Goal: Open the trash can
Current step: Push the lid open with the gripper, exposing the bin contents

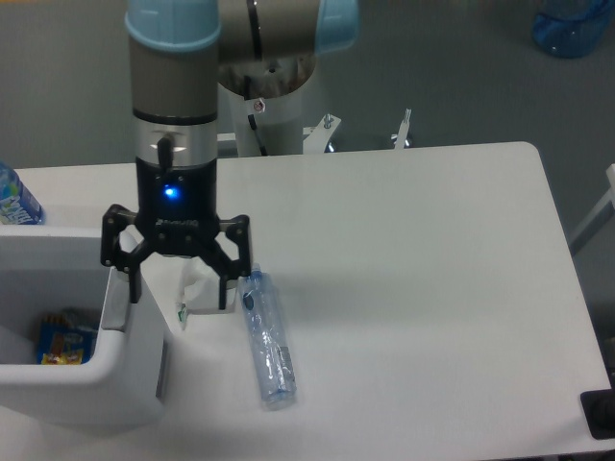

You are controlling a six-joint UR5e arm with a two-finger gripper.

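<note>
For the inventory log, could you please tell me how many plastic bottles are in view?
2 for certain: a clear plastic bottle lying on the table beside the gripper, and a blue-labelled bottle cut off at the left edge. More may be hidden inside the trash can.

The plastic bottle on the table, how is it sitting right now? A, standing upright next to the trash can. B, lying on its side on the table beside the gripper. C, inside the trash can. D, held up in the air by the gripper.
B: the plastic bottle lies flat on the white table, just right of the open gripper and outside the trash can.
</note>
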